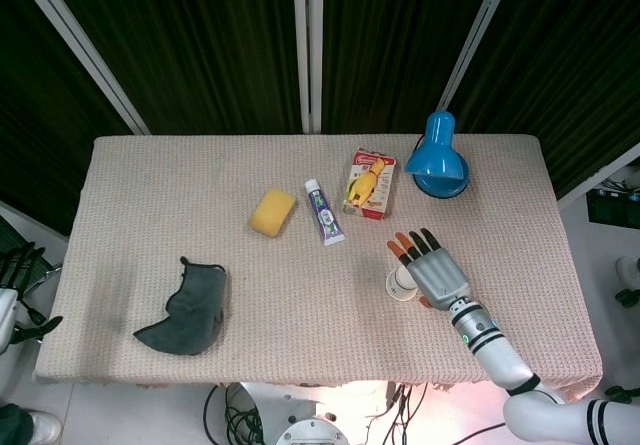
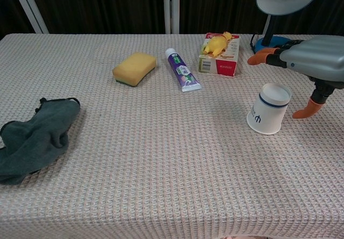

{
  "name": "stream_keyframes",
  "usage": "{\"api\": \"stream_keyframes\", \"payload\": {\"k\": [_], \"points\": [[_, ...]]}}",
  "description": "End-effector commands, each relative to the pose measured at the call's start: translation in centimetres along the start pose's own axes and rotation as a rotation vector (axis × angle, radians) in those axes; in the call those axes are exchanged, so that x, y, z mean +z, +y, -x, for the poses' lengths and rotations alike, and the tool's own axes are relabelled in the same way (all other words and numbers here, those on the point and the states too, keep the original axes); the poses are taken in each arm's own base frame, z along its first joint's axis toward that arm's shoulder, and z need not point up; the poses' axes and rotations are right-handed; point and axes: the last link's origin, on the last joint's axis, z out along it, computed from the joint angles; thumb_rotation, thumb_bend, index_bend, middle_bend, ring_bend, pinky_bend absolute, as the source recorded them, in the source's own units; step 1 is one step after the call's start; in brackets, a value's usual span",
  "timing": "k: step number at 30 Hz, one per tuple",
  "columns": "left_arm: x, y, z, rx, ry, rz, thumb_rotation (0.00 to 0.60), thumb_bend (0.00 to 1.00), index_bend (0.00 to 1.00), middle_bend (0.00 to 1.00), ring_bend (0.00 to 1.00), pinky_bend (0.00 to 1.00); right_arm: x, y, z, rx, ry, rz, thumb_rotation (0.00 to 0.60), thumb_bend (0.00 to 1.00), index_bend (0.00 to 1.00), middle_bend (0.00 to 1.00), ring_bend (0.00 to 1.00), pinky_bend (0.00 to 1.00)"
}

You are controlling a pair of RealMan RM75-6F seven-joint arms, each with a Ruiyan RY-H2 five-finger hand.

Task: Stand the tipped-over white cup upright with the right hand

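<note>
The white cup (image 2: pixel 269 110) with a blue band stands upside down on the woven tablecloth at the right of the table. In the head view only its left part (image 1: pixel 398 284) shows from under my right hand. My right hand (image 1: pixel 430 267) hovers directly over the cup with its orange-tipped fingers spread and holds nothing. In the chest view the right hand (image 2: pixel 309 59) is above and to the right of the cup, its thumb hanging beside the cup's right side. My left hand (image 1: pixel 12 300) stays off the table's left edge, empty, with its fingers apart.
A blue desk lamp (image 1: pixel 437 158) stands behind the cup at the back right. A box with a yellow toy (image 1: pixel 370 182), a toothpaste tube (image 1: pixel 324 212) and a yellow sponge (image 1: pixel 272 211) lie mid-table. A dark grey cloth (image 1: pixel 187 310) lies front left.
</note>
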Motion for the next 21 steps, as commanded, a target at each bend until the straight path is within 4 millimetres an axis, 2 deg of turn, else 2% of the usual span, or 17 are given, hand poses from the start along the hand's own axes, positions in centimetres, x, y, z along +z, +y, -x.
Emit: {"api": "stream_keyframes", "payload": {"k": [1, 14, 21], "points": [[0.00, -0.07, 0.03, -0.003, 0.000, -0.001, 0.600, 0.12, 0.02, 0.00, 0.00, 0.00, 0.29, -0.12, 0.32, -0.013, -0.006, 0.007, 0.600, 0.06, 0.05, 0.00, 0.00, 0.00], [-0.11, -0.34, 0.06, -0.015, 0.002, 0.000, 0.600, 0.12, 0.02, 0.00, 0.00, 0.00, 1.19, -0.65, 0.77, -0.035, 0.011, 0.011, 0.600, 0.08, 0.31, 0.01, 0.00, 0.00], [-0.11, -0.38, 0.11, -0.019, -0.003, 0.003, 0.600, 0.12, 0.02, 0.00, 0.00, 0.00, 1.26, -0.61, 0.64, -0.028, 0.055, 0.010, 0.600, 0.14, 0.48, 0.02, 0.00, 0.00]]}}
